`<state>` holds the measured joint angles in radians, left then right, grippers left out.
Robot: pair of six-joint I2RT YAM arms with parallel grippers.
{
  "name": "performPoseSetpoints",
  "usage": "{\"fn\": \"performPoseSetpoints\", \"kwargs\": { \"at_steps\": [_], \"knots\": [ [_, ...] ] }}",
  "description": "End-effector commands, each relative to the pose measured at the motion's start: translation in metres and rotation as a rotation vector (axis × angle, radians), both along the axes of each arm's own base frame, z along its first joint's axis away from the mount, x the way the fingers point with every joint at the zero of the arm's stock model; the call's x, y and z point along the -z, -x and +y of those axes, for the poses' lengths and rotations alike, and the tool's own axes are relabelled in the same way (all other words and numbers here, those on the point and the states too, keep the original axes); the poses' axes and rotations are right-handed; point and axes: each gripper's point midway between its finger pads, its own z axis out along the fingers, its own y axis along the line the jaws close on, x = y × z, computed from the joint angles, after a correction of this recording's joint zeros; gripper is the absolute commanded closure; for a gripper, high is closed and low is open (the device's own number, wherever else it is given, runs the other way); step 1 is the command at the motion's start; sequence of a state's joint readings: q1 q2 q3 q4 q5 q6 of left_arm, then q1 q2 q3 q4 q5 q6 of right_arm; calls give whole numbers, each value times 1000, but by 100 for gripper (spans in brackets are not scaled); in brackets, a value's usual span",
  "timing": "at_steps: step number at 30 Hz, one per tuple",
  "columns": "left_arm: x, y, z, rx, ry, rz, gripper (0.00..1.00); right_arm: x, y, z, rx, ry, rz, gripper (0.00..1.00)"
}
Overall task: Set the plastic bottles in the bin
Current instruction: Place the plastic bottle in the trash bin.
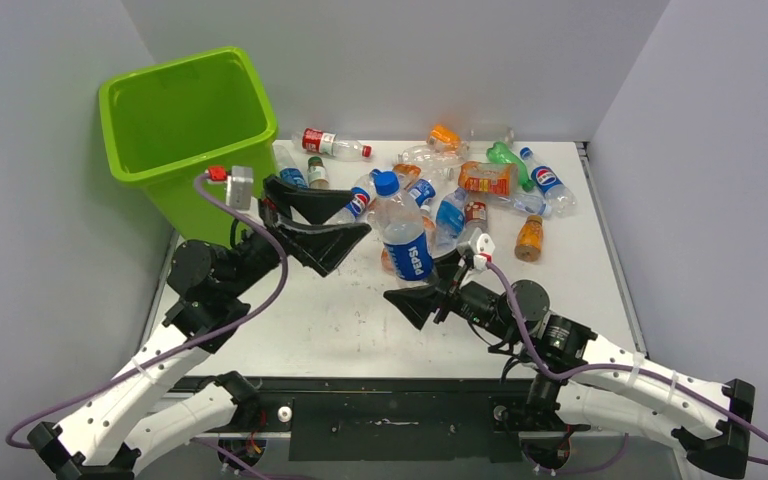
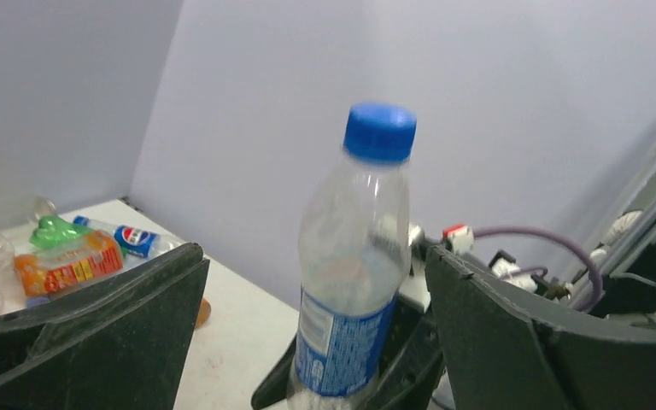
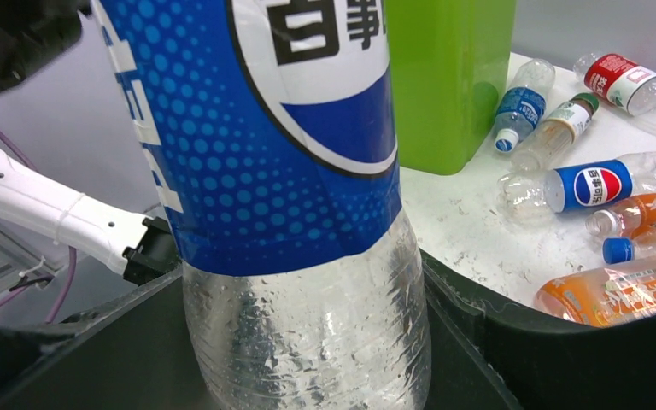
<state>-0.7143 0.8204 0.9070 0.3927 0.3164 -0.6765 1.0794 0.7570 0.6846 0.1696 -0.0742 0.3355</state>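
My right gripper is shut on the base of a clear Pepsi bottle with a blue label and blue cap, holding it upright above the table; the bottle fills the right wrist view. My left gripper is open and empty, its jaws pointing at the bottle from the left. In the left wrist view the bottle stands between and just beyond the two fingers. The lime-green bin stands at the far left behind the left arm, and shows in the right wrist view. Several other bottles lie at the back of the table.
A red-labelled bottle lies beside the bin. A small orange bottle lies right of the pile. Grey walls close in the table at the left, back and right. White tabletop shows in front of the arms.
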Motion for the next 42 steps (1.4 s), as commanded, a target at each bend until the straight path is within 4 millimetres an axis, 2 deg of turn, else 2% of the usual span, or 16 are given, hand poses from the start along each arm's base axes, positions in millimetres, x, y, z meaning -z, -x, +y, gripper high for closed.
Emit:
{"fn": "performPoseSetpoints", "kwargs": {
  "at_steps": [1, 10, 20, 22, 25, 29, 30, 31, 32, 33, 34, 35, 38, 39, 42],
  "knots": [
    [-50, -11, 15, -67, 72, 8, 4, -8, 0, -5, 17, -28, -30, 56],
    [-49, -21, -18, 64, 22, 47, 15, -4, 0, -4, 17, -22, -24, 56],
    [-56, -19, -29, 120, 5, 13, 21, 4, -1, 3, 5, 6, -16, 57],
    [-56, -18, -30, 127, -4, 4, 25, 3, -1, 4, 1, 5, -17, 57],
    [-55, -18, -32, 132, -17, -9, 39, 5, 0, 6, -6, 11, -16, 57],
    [-54, -12, -34, 156, -46, -39, 72, 8, 0, 7, -6, 15, -7, 54],
    [-54, -10, -34, 164, -51, -44, 80, 8, -1, 6, -2, 12, -2, 49],
    [-55, -8, -35, 170, -58, -56, 96, 7, -1, 5, 1, 8, 5, 36],
    [-54, -8, -33, 163, -66, -58, 100, 3, 0, 4, 1, 0, 7, 20],
    [-56, -10, -31, 140, -74, -61, 100, 0, 1, 3, 0, -4, 14, 8],
    [-59, -13, -26, 101, -86, -72, 100, -6, 2, 1, 2, -10, 17, 3],
    [-64, -16, -19, 47, -102, -88, 100, -8, 3, -3, 7, -4, 22, 10],
    [-87, -31, 15, -196, -156, -150, 100, -25, 6, -17, 28, -9, 12, 10],
    [-96, -38, 31, -301, -175, -162, 100, -32, 6, -24, 44, -19, 2, 10],
    [-126, -59, 88, -648, -206, -210, 100, -33, 3, -46, 115, -10, 0, 10]
  ]
}}
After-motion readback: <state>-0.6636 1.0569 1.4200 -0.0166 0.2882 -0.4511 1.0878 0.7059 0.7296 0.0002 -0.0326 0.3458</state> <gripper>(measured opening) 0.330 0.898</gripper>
